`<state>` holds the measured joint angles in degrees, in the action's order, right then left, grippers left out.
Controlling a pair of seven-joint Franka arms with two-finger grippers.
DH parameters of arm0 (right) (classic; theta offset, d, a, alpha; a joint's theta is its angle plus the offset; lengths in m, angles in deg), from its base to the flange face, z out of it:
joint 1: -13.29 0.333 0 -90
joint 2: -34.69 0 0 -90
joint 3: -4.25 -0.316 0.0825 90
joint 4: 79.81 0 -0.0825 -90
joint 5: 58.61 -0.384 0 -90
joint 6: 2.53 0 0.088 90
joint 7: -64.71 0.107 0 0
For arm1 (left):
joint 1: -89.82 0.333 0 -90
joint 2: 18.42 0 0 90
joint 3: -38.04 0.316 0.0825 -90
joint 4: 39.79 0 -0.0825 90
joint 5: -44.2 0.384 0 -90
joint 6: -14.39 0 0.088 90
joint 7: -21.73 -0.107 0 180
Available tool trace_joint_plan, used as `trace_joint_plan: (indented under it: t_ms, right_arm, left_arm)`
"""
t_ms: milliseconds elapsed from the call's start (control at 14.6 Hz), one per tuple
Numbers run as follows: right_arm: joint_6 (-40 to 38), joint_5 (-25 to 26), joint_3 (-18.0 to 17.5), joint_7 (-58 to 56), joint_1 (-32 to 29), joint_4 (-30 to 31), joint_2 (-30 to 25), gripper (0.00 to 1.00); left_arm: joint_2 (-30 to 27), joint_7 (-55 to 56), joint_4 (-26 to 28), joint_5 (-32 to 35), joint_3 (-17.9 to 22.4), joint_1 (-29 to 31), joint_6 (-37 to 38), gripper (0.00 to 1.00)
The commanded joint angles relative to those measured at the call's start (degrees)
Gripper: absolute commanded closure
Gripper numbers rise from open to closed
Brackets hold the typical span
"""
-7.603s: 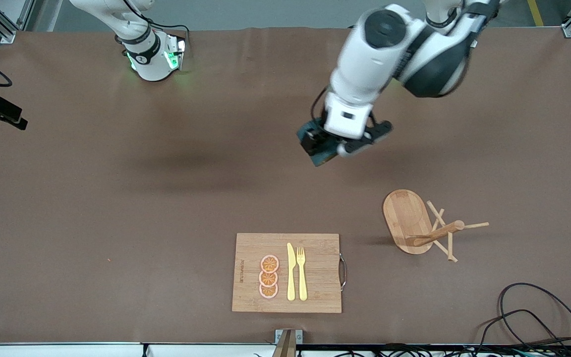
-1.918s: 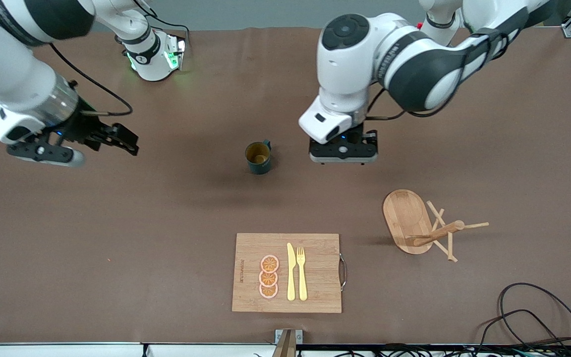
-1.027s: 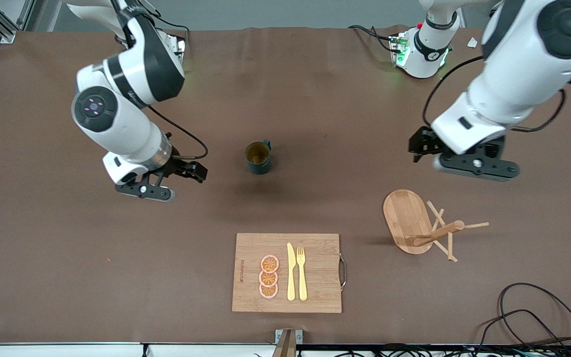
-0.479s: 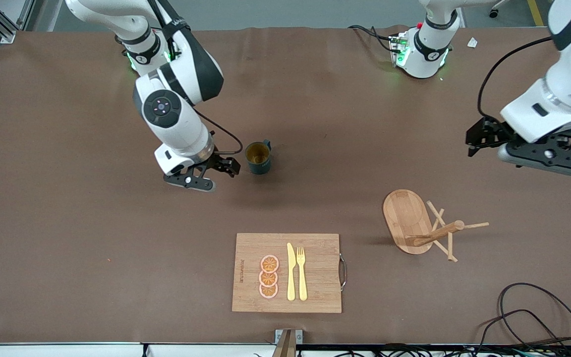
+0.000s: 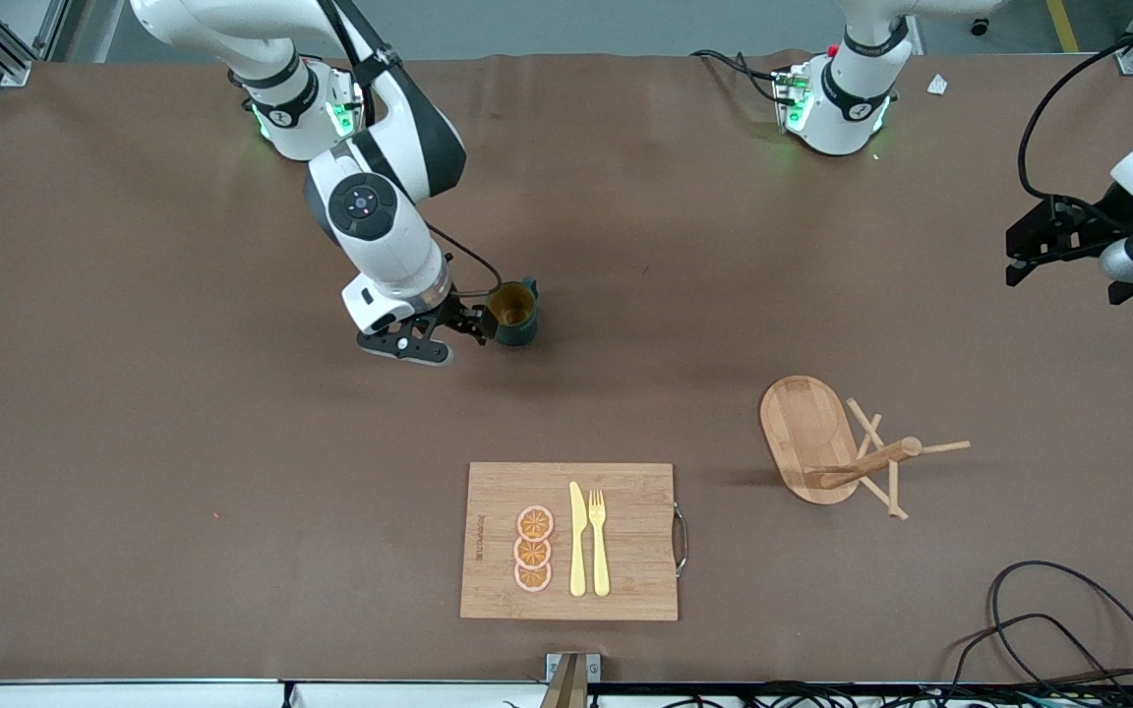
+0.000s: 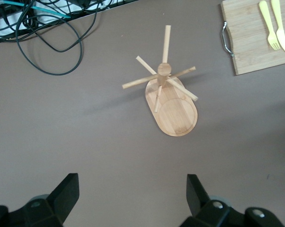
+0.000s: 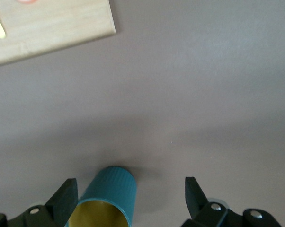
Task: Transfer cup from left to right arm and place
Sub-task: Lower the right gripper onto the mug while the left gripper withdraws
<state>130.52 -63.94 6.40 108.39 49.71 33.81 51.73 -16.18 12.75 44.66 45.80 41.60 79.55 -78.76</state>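
The cup (image 5: 513,313), a dark teal mug that is yellow inside, stands upright on the brown table (image 5: 183,472) near its middle. Its handle points toward the robots' bases. My right gripper (image 5: 476,324) is still well above the cup, on the right arm's side, and it is open. In the right wrist view the cup (image 7: 109,196) sits between the spread fingers of the right gripper (image 7: 130,191), close to one finger and well apart from the other. My left gripper (image 5: 1024,246) hangs open and empty over the left arm's end of the table. The left wrist view shows only bare table inside the left gripper (image 6: 131,187).
A wooden cutting board (image 5: 626,541) nearer the front camera carries orange slices (image 5: 533,549), a yellow knife (image 5: 577,541) and a fork (image 5: 599,541). A wooden mug tree (image 5: 857,457) on an oval base stands toward the left arm's end. Black cables (image 5: 1058,629) lie at that near corner.
The right arm has swung in across the table and brought its open gripper down toward the cup. The left arm has drawn away to its own end. The cup, earlier in the left gripper, has been set down on the table.
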Motion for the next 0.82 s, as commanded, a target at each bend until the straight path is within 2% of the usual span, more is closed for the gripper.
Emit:
trace_joint_plan:
  t_ms: [0, 411, 616, 753]
  right_arm:
    - [1.6, -0.3, 0.6, 2.0, 1.6, 5.0, -3.5, 0.00]
    - [3.7, -0.2, 0.6, 3.2, 3.8, 9.2, -5.6, 0.00]
    - [8.3, -0.2, 0.6, 5.6, 5.9, 10.3, -4.9, 0.00]
    - [9.9, -0.2, 0.6, 6.8, 6.8, 10.3, -3.9, 0.00]
  left_arm:
    - [-0.9, 0.9, 1.1, -1.7, -1.4, -0.6, 0.1, 0.00]
    - [-0.7, 0.7, 1.1, -1.7, -2.7, 0.0, 0.0, 0.00]
    - [-0.5, 1.0, 1.0, -1.5, -13.2, 9.1, -0.3, 0.00]
    - [-0.4, 1.0, 1.0, -1.4, -13.9, 11.0, -0.5, 0.00]
